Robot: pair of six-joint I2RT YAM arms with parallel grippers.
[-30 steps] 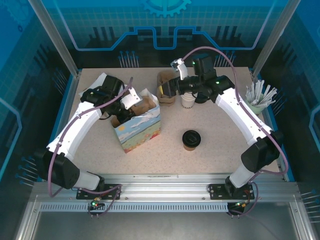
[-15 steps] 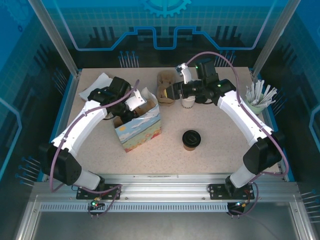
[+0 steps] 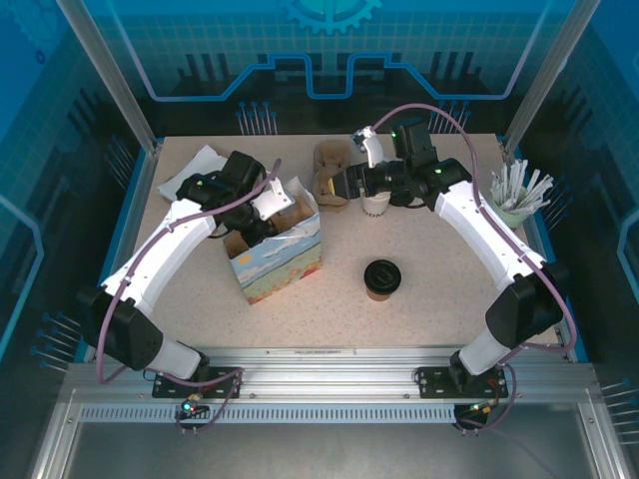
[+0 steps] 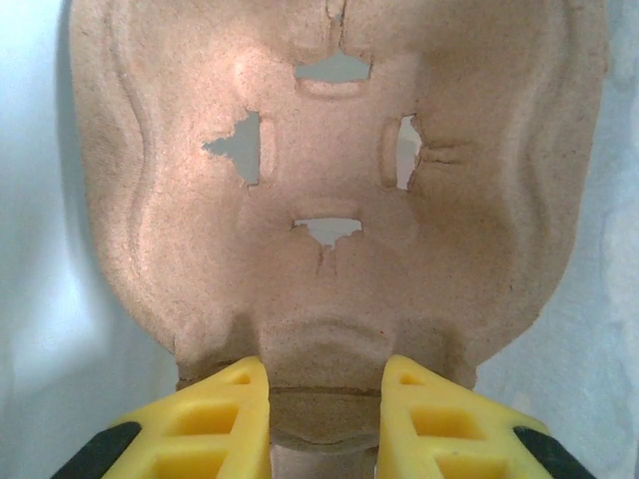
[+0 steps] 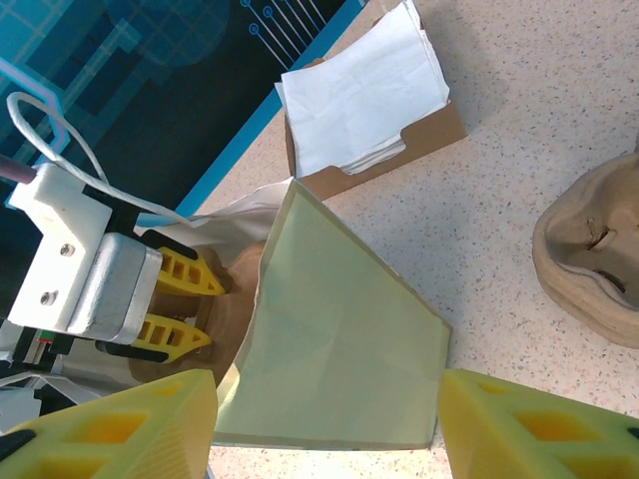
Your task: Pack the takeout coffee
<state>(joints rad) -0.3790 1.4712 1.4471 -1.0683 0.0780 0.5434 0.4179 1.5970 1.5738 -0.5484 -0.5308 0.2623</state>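
A speckled beige table (image 3: 439,249) sits inside blue-lit walls (image 3: 329,60) and an aluminium frame. The takeout coffee (image 3: 381,277) stands alone in the open, to the right of the printed paper bag (image 3: 280,261) and well apart from both grippers. The left gripper (image 4: 324,384) pinches the rim of a pulp carrier (image 4: 329,150) in the bag's mouth. The right gripper (image 5: 324,389) hangs part open and holds nothing, beside the white cups (image 3: 375,203). Since a second ago both grippers have barely shifted, and the coffee has not moved.
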